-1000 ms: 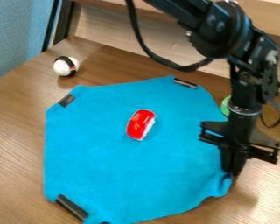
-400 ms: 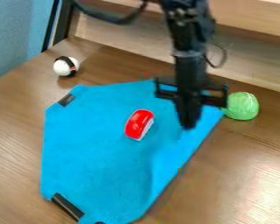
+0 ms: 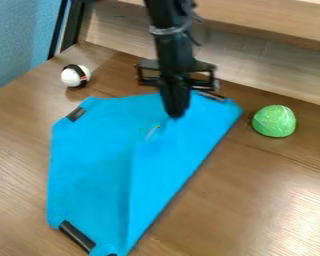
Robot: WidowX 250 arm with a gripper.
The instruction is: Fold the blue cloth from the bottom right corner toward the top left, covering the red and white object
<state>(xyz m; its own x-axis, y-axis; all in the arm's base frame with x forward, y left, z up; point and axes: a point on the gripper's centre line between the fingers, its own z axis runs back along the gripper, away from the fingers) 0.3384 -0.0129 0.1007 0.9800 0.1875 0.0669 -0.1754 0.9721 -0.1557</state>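
Note:
The gripper [image 3: 175, 116] hangs over the upper middle of the blue cloth [image 3: 89, 165], shut on the cloth's right-hand part. That part is drawn up and folded over to the left, so the cloth's right side is now a straight slanting edge from upper right to bottom. Just left of the fingertips a small light-coloured bit [image 3: 152, 131] shows at the fold; the rest of the red and white object is hidden.
A green rounded object [image 3: 274, 121] sits on the wooden table [image 3: 256, 200] right of the cloth. The white ball with a black band [image 3: 75, 76] is at the upper left. A wooden ledge runs behind the table.
The gripper has moved left and up from the cloth's lower right corner, drawing the cloth along. Its right part has folded over the red object, and the green object has come into full view.

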